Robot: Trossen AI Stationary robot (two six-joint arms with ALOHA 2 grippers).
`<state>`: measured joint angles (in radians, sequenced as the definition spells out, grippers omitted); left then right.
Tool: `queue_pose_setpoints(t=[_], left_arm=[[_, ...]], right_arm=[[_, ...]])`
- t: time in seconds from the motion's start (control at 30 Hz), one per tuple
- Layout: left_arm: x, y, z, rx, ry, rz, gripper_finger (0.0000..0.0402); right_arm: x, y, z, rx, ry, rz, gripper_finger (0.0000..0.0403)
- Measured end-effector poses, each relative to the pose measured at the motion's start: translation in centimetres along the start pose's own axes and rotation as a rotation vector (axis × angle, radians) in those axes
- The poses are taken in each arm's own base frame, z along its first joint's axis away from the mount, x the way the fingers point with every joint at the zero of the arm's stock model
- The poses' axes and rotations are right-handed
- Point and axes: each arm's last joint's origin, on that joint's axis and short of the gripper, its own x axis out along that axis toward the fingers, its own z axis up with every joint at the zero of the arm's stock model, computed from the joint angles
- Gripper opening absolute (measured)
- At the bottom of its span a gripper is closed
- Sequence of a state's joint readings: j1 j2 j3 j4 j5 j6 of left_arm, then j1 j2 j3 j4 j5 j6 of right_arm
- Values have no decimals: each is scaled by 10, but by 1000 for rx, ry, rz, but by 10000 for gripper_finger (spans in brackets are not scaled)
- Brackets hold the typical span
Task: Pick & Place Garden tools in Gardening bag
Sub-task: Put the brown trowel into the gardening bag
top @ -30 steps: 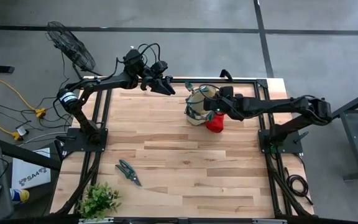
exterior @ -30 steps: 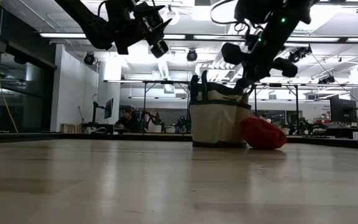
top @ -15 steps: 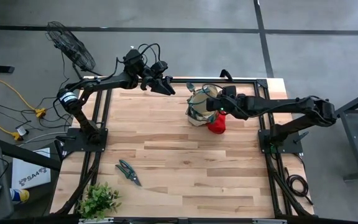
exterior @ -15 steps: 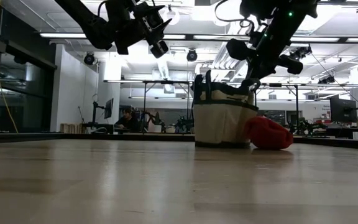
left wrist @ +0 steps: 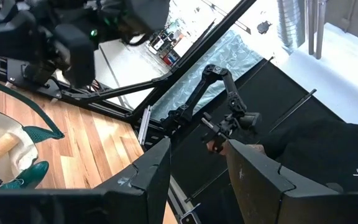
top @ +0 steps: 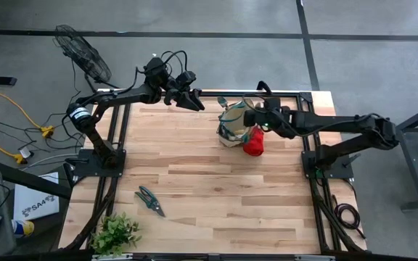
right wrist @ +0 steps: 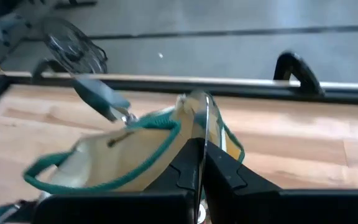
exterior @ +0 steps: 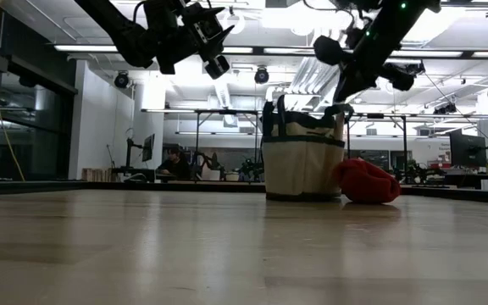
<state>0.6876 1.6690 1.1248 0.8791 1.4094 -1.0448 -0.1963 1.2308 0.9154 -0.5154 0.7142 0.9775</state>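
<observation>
Lifted slightly since a second ago, the right gripper (top: 255, 116) now hangs above the far rim of the round beige canvas gardening bag with green trim (top: 232, 127), fingers pressed together, gripping a thin metal tool. Just beside the bag on its right lies the red cloth bundle (top: 252, 142), below the gripper. The left gripper (top: 194, 103) waits raised near the far edge, fingers apart. Green-handled pruning shears (top: 149, 200) lie well away, long axis diagonal, nearer the left arm.

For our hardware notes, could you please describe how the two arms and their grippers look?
Both arms are dark, slim and jointed. The left arm trails black cables. The left gripper and right gripper have dark, angular fingers. The right arm shows a green light.
</observation>
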Motion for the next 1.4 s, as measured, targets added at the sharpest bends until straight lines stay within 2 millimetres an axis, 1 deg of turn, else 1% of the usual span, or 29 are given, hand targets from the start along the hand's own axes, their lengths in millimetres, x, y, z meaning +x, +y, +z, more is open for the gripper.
queue_pose_setpoints(t=[0.17,0.37,0.63,0.77,0.9,0.97,1.03,1.1,1.27,1.4], left_arm=[[0,0,0,0,-1,0,152],[0,0,0,0,-1,1,152],[0,0,0,-1,-2,1,152],[0,0,0,-1,-2,1,152],[0,0,0,-2,-2,1,152],[0,0,0,-4,-2,1,152],[0,0,0,-8,-2,1,152],[0,0,0,-8,-3,1,152],[0,0,0,-8,-6,3,152],[0,0,0,-8,-6,4,152]], right_arm=[[-11,-3,11,16,-84,16,3],[-27,-11,24,44,-154,29,3],[-59,-25,39,78,-254,79,3],[-73,-32,39,59,-264,97,3],[-80,-41,30,-16,-227,69,3],[-82,-46,24,-73,-180,50,3],[-82,-49,19,-91,-134,39,3],[-81,-47,15,-92,-115,35,3],[-68,-32,0,-171,-64,16,3],[-53,-12,-12,-181,-71,8,3]])
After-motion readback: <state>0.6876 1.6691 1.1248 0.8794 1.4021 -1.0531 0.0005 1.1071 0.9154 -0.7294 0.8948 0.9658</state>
